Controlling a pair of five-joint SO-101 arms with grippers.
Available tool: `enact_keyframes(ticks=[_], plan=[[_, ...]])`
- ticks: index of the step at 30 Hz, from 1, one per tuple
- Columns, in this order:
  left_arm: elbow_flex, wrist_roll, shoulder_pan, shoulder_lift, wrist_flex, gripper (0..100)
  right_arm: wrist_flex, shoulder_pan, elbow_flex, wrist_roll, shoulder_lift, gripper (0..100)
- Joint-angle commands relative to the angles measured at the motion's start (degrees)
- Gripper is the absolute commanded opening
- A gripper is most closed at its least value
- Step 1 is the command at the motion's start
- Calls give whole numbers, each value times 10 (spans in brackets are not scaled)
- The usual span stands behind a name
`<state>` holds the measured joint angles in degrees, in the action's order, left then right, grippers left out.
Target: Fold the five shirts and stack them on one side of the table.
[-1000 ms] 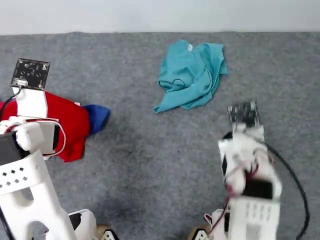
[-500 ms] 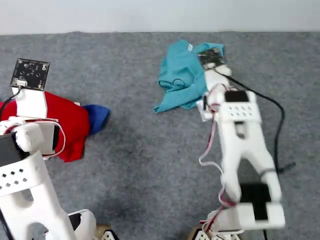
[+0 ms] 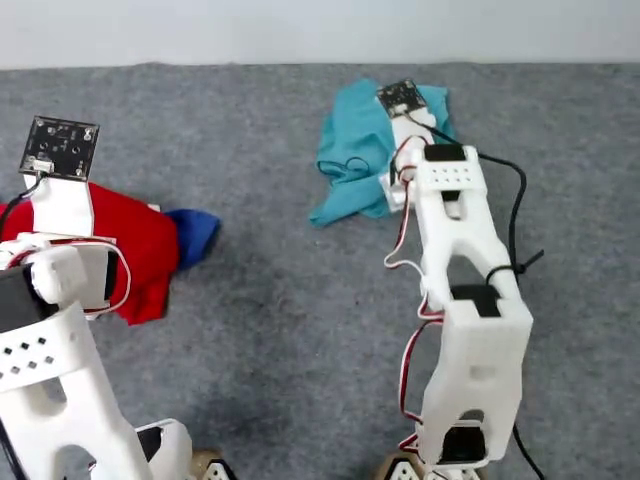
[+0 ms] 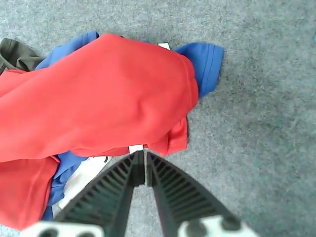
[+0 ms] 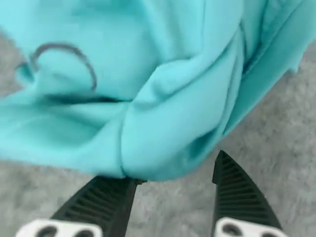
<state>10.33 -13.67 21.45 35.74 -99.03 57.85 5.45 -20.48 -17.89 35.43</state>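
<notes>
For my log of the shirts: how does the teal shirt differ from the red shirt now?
The teal shirt lies crumpled by itself; the red shirt lies over a blue shirt. The right claw is open at the teal shirt's edge; the left claw is shut beside the red shirt. Both lie on the grey table.
</notes>
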Motion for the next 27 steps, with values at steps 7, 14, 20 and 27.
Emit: enact_keyframes(ticks=[7,14,20,27], plan=[[-4,1,-2,10,11,15,-8,29,-69,4,58,223],[-3,1,-2,10,8,15,-3,30,-69,1,68,0],[-3,1,-2,11,8,15,109,31,-71,1,29,12],[-4,1,-4,15,8,15,250,30,-71,1,-68,9]])
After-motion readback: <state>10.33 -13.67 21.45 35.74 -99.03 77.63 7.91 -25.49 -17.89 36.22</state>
